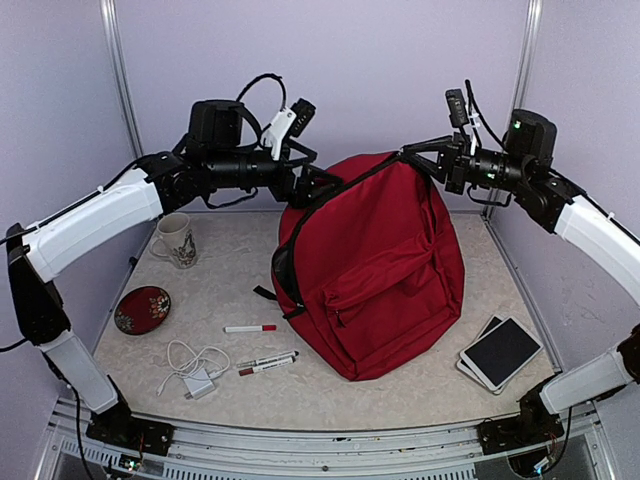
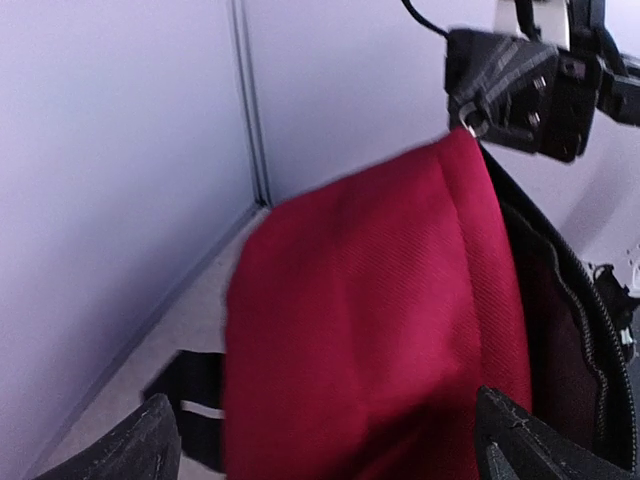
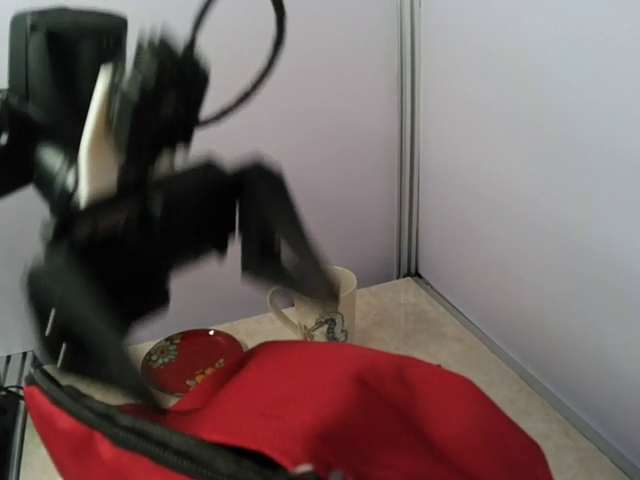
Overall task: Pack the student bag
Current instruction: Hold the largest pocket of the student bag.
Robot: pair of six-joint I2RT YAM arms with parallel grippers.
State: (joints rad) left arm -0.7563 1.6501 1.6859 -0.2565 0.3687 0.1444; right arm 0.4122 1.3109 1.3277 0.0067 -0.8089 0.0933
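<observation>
Standing upright in the middle of the worktop (image 1: 235, 285), the student bag (image 1: 385, 270) is pinched at its top seam by the closed right end effector (image 1: 412, 154), apparently to prop the mouth up. The left end effector (image 1: 315, 185) hangs wide open beside the bag's upper left edge, gripping nothing, likely ready to spread the opening.

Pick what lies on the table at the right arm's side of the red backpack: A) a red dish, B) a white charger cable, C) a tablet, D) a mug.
C: the tablet lies right of the student bag, while the mug, red dish and charger cable all sit on its left.
</observation>
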